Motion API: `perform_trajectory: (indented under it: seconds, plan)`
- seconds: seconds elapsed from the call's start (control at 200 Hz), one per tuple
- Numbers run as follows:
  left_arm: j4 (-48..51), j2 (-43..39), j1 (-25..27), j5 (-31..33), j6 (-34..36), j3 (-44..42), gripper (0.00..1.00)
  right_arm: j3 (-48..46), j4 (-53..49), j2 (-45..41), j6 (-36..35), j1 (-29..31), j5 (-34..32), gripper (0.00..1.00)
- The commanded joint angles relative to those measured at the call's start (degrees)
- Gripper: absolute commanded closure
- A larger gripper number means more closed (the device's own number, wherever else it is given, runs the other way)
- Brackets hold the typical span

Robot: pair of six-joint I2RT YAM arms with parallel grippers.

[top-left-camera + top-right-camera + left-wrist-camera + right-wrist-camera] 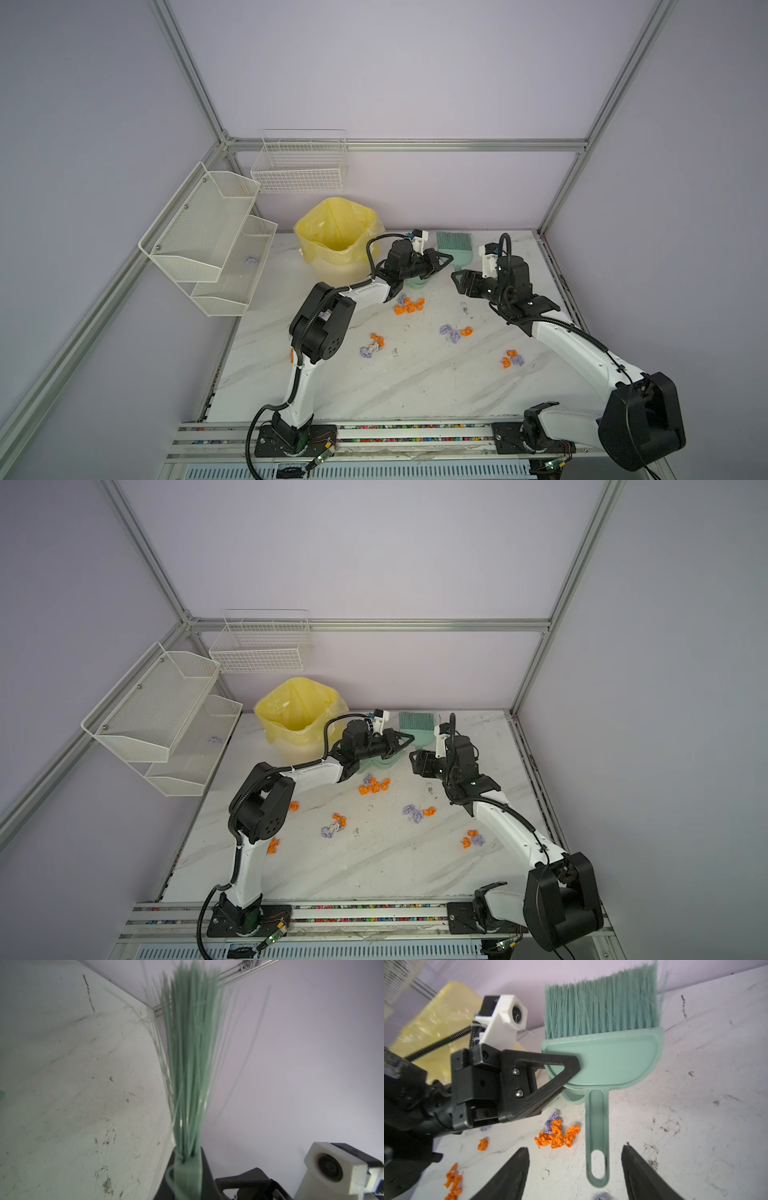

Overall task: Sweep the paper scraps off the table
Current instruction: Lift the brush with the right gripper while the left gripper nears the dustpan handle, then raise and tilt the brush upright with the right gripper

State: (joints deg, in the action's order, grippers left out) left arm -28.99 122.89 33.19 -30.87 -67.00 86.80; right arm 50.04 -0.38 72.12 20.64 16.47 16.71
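Orange and lavender paper scraps lie in small clusters on the white marble table, spread from left to right. A pale green brush sits at the back. My left gripper is shut on the brush's head. My right gripper is open. The brush handle hangs between its fingers with a gap on each side.
A bin lined with a yellow bag stands at the back, left of the brush. White wire shelves and a wire basket hang on the left and back walls. A pale green piece lies under the left gripper.
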Motion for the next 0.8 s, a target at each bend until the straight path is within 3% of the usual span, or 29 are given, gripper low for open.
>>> perform_trajectory:
  seconds: [0.0,0.165,0.205,0.32,0.59,0.795]
  plan:
    - [-8.17,-0.13,-1.96,0.21,-3.7,4.14,1.0,-5.07,8.41,-1.02,9.29,-5.63,12.32,0.2]
    - [-14.45,1.17,-3.02,-0.41,-8.56,4.07,1.0,-12.54,27.23,-0.02,23.02,-7.29,18.96,0.03]
    - [-15.3,1.42,-3.07,-0.2,-9.32,4.01,1.0,-14.45,33.06,0.37,26.64,-7.26,19.89,0.03]
    - [-17.97,2.07,-3.24,0.45,-11.52,3.76,1.0,-17.52,43.6,1.66,32.32,-7.25,20.21,0.03]
    - [-24.81,3.36,-3.31,2.21,-16.32,3.41,1.0,-18.44,53.28,3.51,37.5,-6.76,20.53,0.03]
    - [-27.96,3.81,-3.24,2.72,-18.1,2.53,1.0,-18.38,59.27,7.59,41.54,-6.1,20.47,0.19]
